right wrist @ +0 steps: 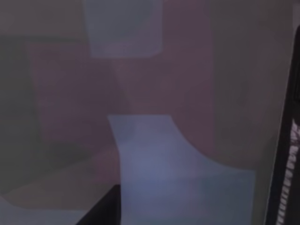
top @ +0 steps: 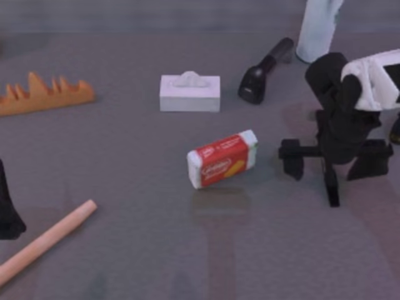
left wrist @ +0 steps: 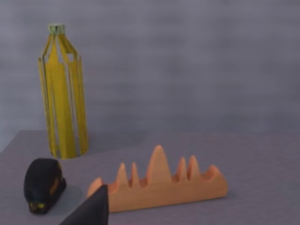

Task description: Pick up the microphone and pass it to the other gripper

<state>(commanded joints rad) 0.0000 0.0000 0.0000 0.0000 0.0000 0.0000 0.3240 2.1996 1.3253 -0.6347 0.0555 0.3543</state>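
The microphone [top: 331, 187] is lying at the back, to the right of the white tissue box. The right gripper's fingers are standing wide apart, gripping nothing. A red-and-white box [top: 222, 159] is lying just outside one finger, with the microphone farther off. The left gripper [top: 7, 215] is idling at the table's left edge.

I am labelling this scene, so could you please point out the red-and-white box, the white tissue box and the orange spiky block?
red-and-white box [top: 222, 159]: top view, middle of its red face.
white tissue box [top: 190, 94]: top view, its top face.
orange spiky block [left wrist: 164, 185]: left wrist view, its front side below the tallest spike.
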